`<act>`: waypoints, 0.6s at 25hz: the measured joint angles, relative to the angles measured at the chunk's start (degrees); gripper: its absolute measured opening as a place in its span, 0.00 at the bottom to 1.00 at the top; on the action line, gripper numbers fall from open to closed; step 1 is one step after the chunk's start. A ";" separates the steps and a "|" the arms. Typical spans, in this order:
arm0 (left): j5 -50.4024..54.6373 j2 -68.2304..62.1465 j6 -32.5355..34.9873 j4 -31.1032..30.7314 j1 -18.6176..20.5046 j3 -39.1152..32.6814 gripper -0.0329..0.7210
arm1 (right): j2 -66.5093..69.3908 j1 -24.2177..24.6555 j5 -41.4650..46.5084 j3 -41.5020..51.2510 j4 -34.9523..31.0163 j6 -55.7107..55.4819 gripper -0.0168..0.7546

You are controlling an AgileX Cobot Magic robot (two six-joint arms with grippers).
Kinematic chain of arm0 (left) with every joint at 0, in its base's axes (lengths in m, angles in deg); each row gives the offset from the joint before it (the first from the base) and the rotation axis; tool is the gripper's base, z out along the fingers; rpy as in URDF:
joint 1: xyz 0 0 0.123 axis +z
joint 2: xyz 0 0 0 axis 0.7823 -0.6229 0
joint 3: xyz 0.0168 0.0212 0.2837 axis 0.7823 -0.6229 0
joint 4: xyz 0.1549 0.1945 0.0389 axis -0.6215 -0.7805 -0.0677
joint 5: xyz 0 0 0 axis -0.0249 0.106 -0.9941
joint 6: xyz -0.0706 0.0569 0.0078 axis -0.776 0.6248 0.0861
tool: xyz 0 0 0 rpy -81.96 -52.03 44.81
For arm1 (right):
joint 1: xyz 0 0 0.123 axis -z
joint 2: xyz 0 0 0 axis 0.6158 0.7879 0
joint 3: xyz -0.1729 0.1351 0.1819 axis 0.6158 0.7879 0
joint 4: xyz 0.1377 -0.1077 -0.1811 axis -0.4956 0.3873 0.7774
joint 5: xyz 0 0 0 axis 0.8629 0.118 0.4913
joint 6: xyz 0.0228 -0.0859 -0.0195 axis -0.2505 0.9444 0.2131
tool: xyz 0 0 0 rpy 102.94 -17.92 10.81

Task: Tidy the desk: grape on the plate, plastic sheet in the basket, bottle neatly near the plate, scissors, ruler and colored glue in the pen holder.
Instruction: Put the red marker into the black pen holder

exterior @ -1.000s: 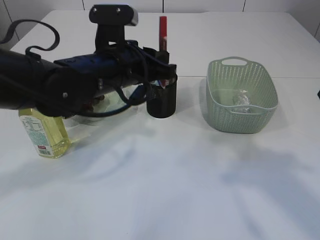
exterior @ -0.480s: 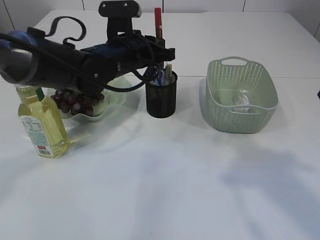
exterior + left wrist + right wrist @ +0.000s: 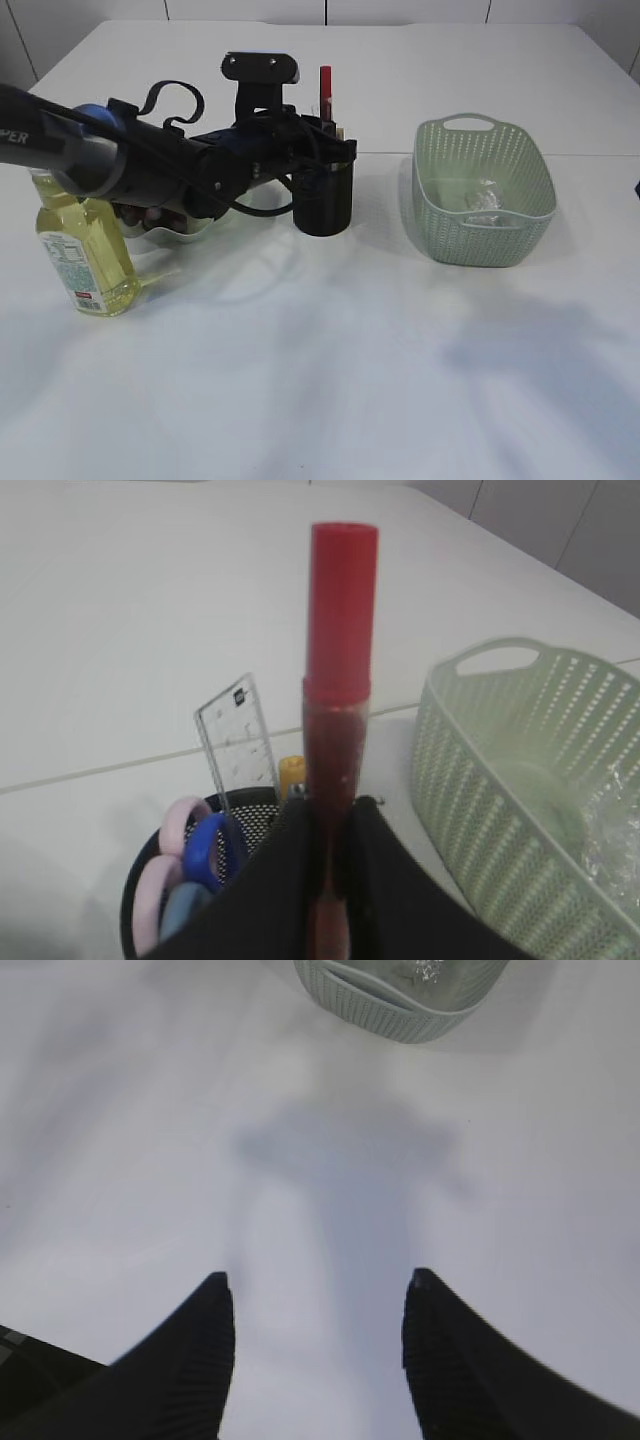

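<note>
Colored glue, a red-capped stick with a dark translucent barrel, stands upright in the black mesh pen holder, its middle between the fingers of the left gripper. The stick looks light, rigid and smooth-walled, so it would probably slip under a loose pinch; the barrel below the cap is the sensible place to hold it, as the cap might pull off. The left gripper is closed narrowly on that barrel, jaws nearly together, with the stick's foot well down inside the holder; whether it touches bottom cannot be told. Inside the holder sit the clear ruler and the scissors with pink and blue handles. The right gripper hangs over bare table with its jaws spread wide and nothing between them. The green basket holds the plastic sheet; the bottle stands at the left.
</note>
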 joint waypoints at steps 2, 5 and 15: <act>-1.00 -0.39 0.00 0.00 0.12 0.00 0.12 | 0.00 0.00 0.00 0.00 0.00 0.00 0.58; -1.36 -0.53 0.00 0.00 0.35 0.00 0.13 | 0.00 0.00 0.00 0.00 0.00 0.21 0.58; -1.68 -0.53 0.00 0.11 1.65 0.00 0.14 | 0.00 0.00 0.00 0.00 0.00 0.35 0.58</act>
